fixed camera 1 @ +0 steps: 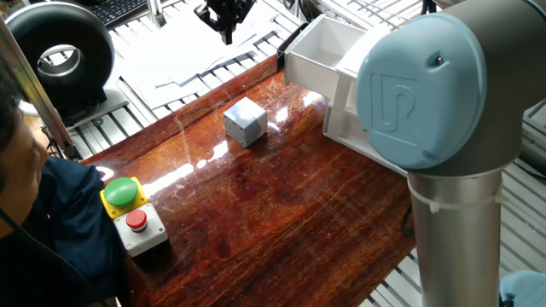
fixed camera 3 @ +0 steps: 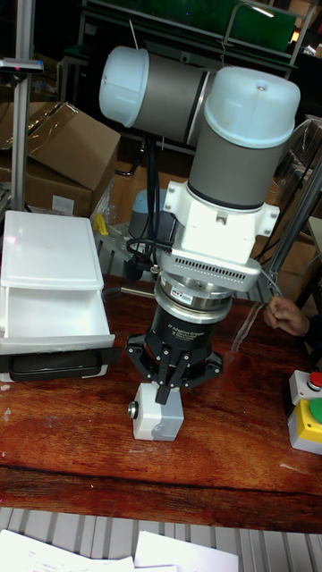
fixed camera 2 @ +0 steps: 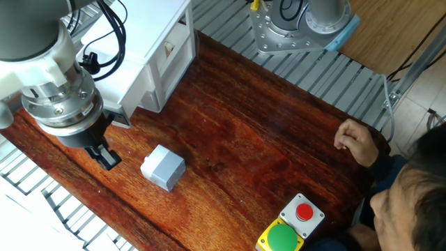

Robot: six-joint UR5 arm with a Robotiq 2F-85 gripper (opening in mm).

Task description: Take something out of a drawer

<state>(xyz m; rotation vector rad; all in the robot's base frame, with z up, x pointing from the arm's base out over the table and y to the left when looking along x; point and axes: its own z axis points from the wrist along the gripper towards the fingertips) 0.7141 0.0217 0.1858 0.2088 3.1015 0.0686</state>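
Cube: the small pale grey cube (fixed camera 2: 163, 168) sat flat on the wooden worktop (fixed camera 2: 265, 139), out in the open, well apart from the button box (fixed camera 2: 293, 225).
Drawer: the upper drawer (fixed camera 1: 328, 49) of the white cabinet (fixed camera 3: 49, 268) stood pulled out; what I could see of its inside looked bare.
My gripper: my gripper (fixed camera 2: 106, 157) hung above the worktop, just beside the cube on the side toward the worktop's edge, touching nothing.
Gripper state: the fingers looked drawn close together and held nothing between them; in the tall fixed view the gripper (fixed camera 3: 165, 384) overlapped the cube (fixed camera 3: 158, 416) only by line of sight.
Done: by my judgement the main step was finished, since the cube lay outside the drawer and I had no hold on it.
Left: little, as I judged it; perhaps pulling my arm clear, and shutting the drawer if that was wanted, though the task does not ask for it.
Bystander: a person's hand (fixed camera 2: 352, 141) rested at the far edge of the worktop, well apart from the cube.
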